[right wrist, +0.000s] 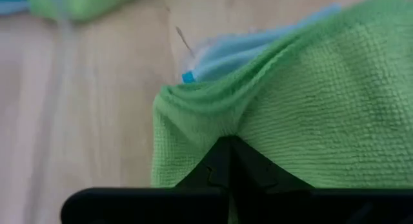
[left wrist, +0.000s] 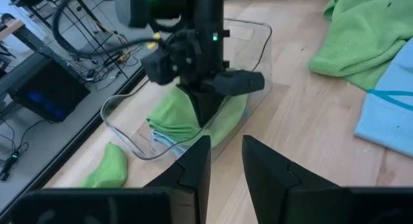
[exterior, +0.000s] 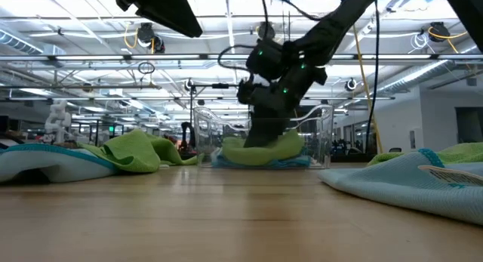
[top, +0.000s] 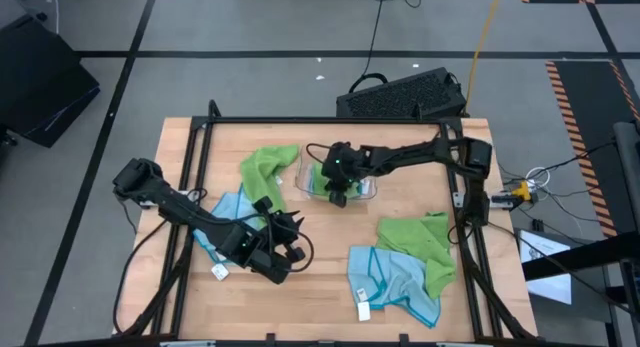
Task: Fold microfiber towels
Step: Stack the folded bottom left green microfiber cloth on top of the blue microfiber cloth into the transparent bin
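A folded lime green towel [left wrist: 169,114] lies on a light blue one [right wrist: 245,50] inside the clear tray [top: 368,192] at the table's far middle. My right gripper [right wrist: 226,146] reaches down into the tray, shut, with its tips on the green towel [exterior: 264,150]. My left gripper [left wrist: 226,153] hangs above the bare table, nearer and to the left of the tray. It points at the tray, open, with nothing between its fingers. Loose green [top: 268,167] and blue [top: 232,205] towels lie crumpled at the left. My right gripper presses its shut fingertips into the top of the folded green towel [right wrist: 219,124], slanting down from the table's right side. The cloth is dented and creased around the tips. The towel rests on the blue towel in the tray.
A crumpled pile of a green towel [top: 420,237] and a blue towel [top: 395,282] lies at the near right. Bare wood shows between the two piles, in front of the tray. A black frame [top: 300,120] borders the table.
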`<move>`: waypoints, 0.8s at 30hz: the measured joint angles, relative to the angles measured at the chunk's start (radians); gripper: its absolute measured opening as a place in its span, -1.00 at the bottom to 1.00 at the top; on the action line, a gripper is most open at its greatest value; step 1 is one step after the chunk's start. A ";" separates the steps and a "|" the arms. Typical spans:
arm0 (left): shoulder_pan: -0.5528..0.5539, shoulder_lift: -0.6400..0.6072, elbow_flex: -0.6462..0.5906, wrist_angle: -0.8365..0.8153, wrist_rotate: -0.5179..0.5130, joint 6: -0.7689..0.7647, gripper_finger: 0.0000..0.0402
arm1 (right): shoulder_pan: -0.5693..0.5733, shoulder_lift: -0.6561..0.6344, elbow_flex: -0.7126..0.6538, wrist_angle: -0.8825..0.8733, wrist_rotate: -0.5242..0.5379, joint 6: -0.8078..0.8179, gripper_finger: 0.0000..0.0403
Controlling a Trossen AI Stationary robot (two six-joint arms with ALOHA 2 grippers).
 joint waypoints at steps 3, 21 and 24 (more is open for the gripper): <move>0.000 0.000 0.000 0.006 0.000 0.004 -0.55 | -0.001 0.028 0.047 -0.076 -0.002 -0.006 -1.00; 0.015 0.000 0.000 0.045 0.001 0.046 -0.55 | -0.018 -0.199 0.062 -0.312 0.269 -0.021 -1.00; 0.023 0.000 0.000 0.053 0.001 0.046 -0.55 | -0.038 -0.190 0.009 -0.296 0.275 0.005 -1.00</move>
